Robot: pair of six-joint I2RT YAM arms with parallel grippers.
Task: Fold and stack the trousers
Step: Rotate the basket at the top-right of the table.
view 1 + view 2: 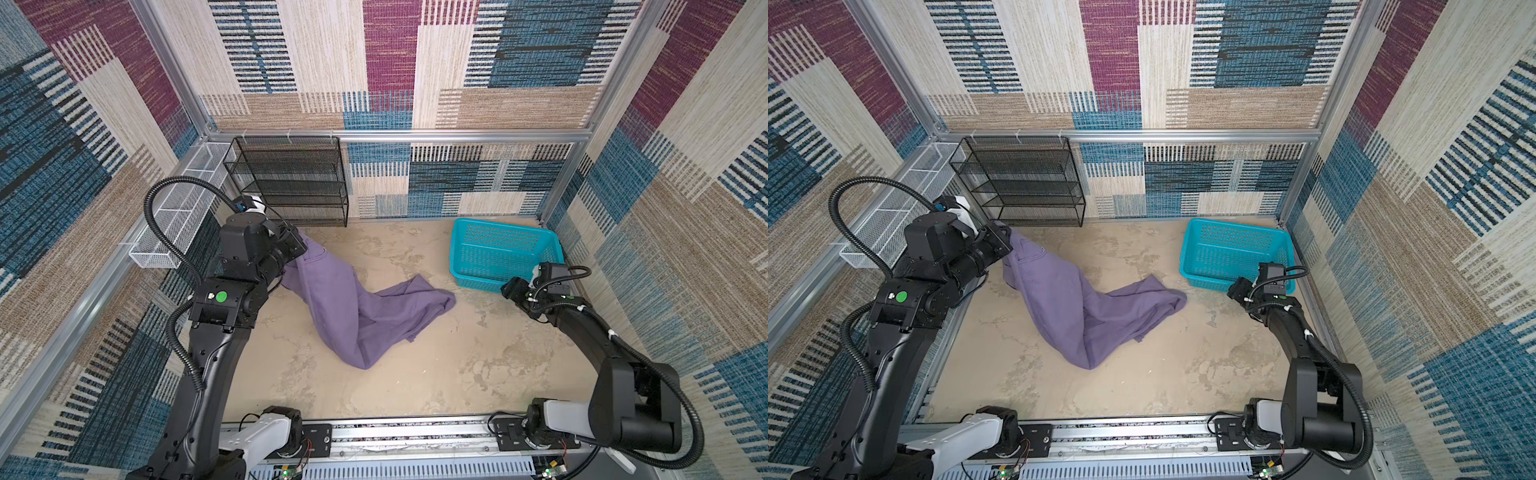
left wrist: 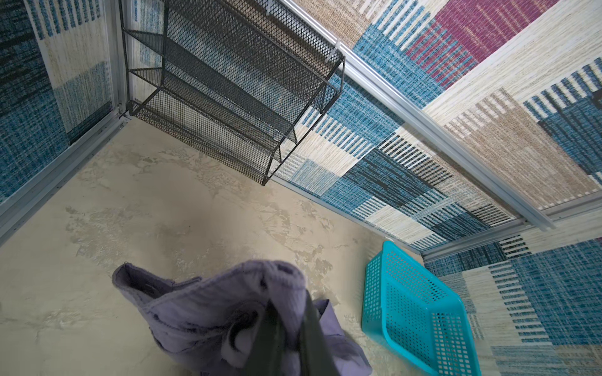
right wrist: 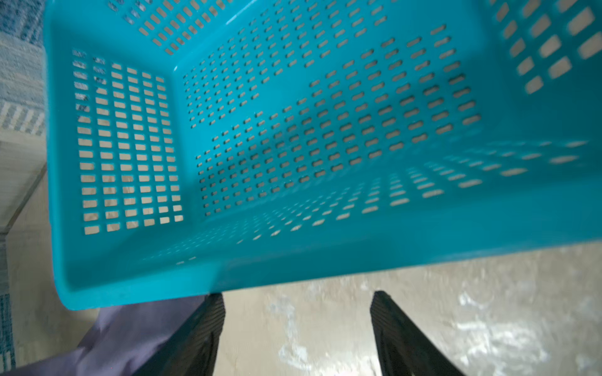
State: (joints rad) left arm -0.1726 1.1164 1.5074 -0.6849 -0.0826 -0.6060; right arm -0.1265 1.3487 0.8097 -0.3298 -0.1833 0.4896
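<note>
The purple trousers (image 1: 353,309) (image 1: 1077,309) lie crumpled across the middle of the tan table (image 1: 415,374), legs trailing right and toward the front. My left gripper (image 1: 300,244) (image 1: 1008,240) is shut on their waist end at the back left and holds it off the table. In the left wrist view the cloth (image 2: 208,312) bunches around the left gripper (image 2: 293,304). My right gripper (image 1: 509,287) (image 1: 1235,287) is open and holds nothing, just in front of the teal basket. In the right wrist view the right gripper (image 3: 296,301) is over bare table, with a trouser edge (image 3: 130,332) beside one finger.
A teal plastic basket (image 1: 469,278) (image 1: 1204,274) (image 2: 407,309) (image 3: 130,146) stands at the back right with nothing in it. A black mesh shelf rack (image 1: 291,178) (image 2: 228,81) stands against the back wall on the left. A white wire tray (image 1: 183,208) is fixed along the left wall.
</note>
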